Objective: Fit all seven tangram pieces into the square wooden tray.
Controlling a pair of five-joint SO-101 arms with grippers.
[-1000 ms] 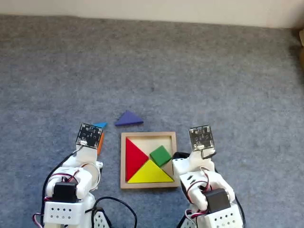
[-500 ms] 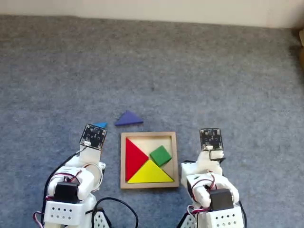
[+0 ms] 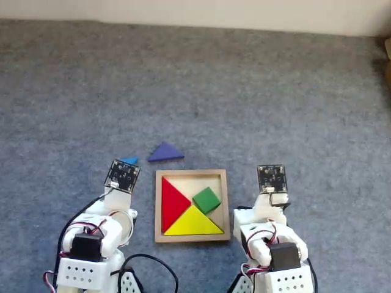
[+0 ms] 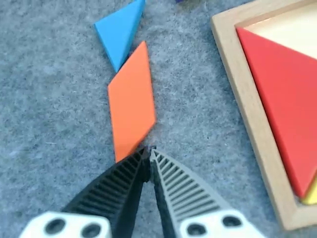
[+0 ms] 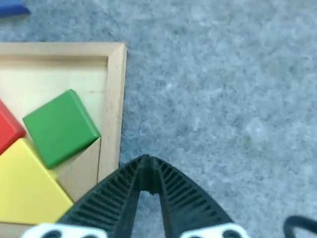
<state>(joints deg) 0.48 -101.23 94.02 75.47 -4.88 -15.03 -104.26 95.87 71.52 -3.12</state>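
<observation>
Just left of the tray [image 4: 233, 84], sat with left gripper [image 4: 150, 151] pinched shut at the near corner of the orange parallelogram [image 4: 131, 101]; probably needed spreading across its short width first.

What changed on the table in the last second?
The right arm's tool drew back sideways from the wooden tray. The left arm's tool shifted slightly toward the tray, by the orange piece. Nothing was grabbed or released. The red triangle, green square, yellow triangle, purple triangle and blue triangle stayed put.
</observation>
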